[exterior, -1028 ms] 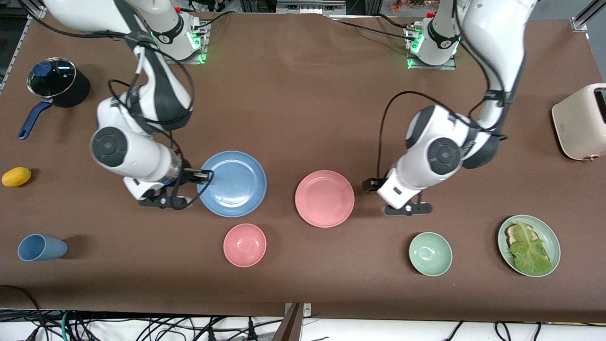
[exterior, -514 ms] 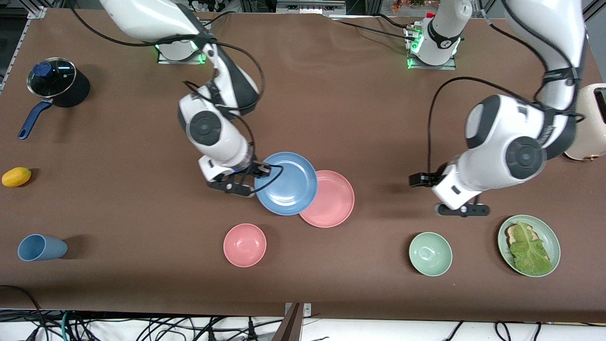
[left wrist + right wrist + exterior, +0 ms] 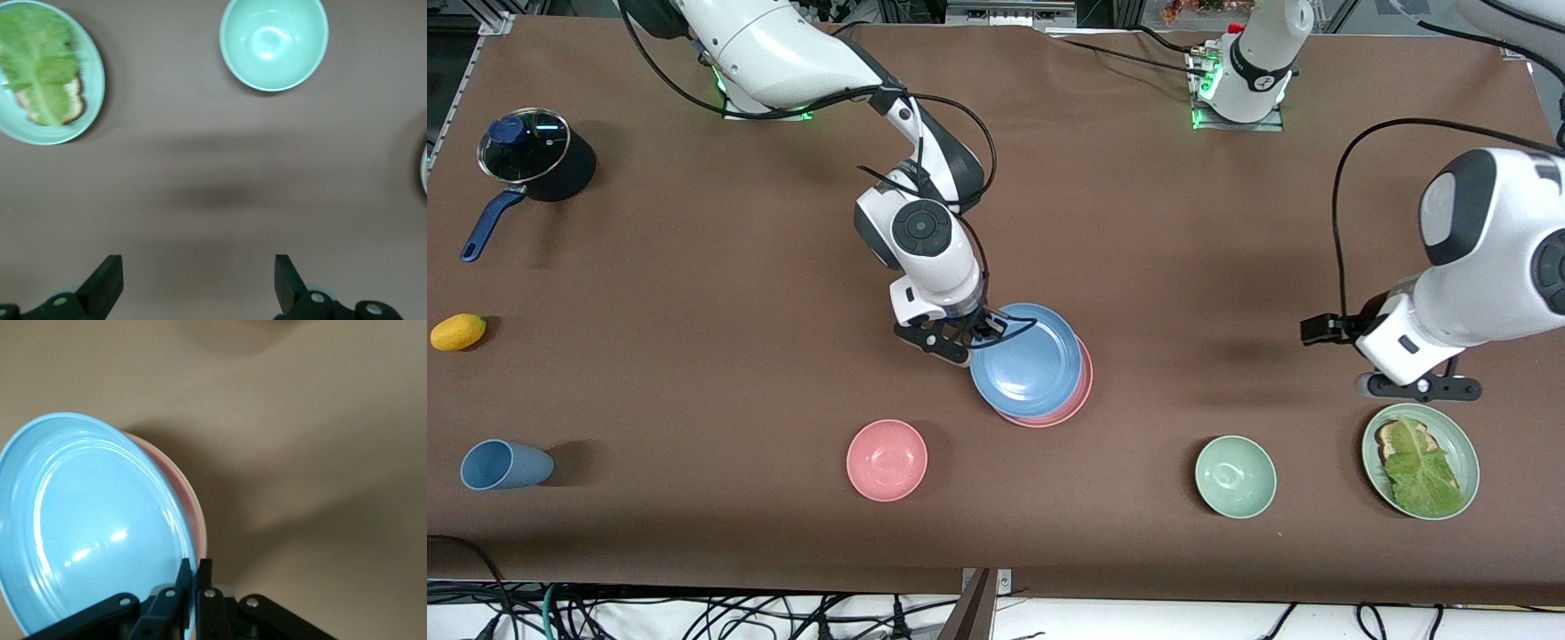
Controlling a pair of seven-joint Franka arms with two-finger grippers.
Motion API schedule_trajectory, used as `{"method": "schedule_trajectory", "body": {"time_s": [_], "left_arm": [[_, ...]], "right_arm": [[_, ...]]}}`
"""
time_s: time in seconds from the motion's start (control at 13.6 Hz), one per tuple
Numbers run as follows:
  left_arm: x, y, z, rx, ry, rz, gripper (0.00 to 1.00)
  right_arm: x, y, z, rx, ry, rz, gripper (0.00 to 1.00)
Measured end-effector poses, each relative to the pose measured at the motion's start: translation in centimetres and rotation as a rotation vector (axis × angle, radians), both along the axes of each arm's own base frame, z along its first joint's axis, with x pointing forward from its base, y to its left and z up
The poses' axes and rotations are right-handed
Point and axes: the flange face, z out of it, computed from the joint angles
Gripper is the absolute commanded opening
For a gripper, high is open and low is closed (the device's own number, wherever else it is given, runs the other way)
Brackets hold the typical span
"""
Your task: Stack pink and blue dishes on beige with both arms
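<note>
My right gripper is shut on the rim of the light blue plate. The plate is held tilted over the pink plate and covers most of it, so only a pink crescent shows. In the right wrist view the fingers pinch the blue plate at its edge, and the pink plate peeks out beneath. Whether the two plates touch is unclear. My left gripper hangs open and holds nothing, high over bare table. No beige plate shows in any view.
The pink bowl and green bowl sit nearer the front camera than the plates. The green plate with lettuce is at the left arm's end. A blue cup, a yellow fruit and a lidded pot are at the right arm's end.
The right arm carried the blue plate toward the left arm's end until it covers the pink plate. The left arm drew back toward its own end, and up, high over bare table.
</note>
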Motion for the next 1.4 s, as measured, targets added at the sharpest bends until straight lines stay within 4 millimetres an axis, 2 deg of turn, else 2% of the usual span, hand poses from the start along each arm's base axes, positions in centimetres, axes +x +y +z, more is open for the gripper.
{"method": "schedule_trajectory", "body": {"time_s": [0.15,0.29,0.51,0.73,0.88,0.95,1.1,1.4], "left_arm": [[-0.9,3.1,2.7,0.004,-0.009,0.046,1.00],[-2.7,3.8,4.7,0.009,0.041,0.055,1.00],[-3.8,2.4,6.3,0.007,0.060,0.036,1.00],[-5.1,-0.2,10.3,0.012,-0.006,-0.002,1.00],[-6.3,-1.8,12.8,0.043,-0.041,-0.028,1.00],[-6.7,-1.7,13.4,0.050,-0.042,-0.027,1.00],[-7.1,-0.6,13.7,0.045,-0.034,-0.005,1.00],[-8.1,1.0,15.3,-0.029,-0.037,0.043,1.00]], "right_arm": [[0.9,-0.1,0.5,0.011,-0.016,-0.015,0.00],[1.4,0.0,0.7,0.019,-0.024,-0.023,0.00],[1.5,0.2,0.0,0.020,-0.016,-0.041,0.00],[1.1,0.7,-0.9,0.016,-0.006,-0.040,0.01],[1.0,0.8,-1.1,0.015,-0.003,-0.040,0.15],[1.0,0.8,-1.1,0.015,-0.003,-0.040,0.23],[1.0,0.8,-1.0,0.016,-0.004,-0.041,0.36],[1.0,0.8,-0.9,0.017,-0.005,-0.041,0.50]]}}
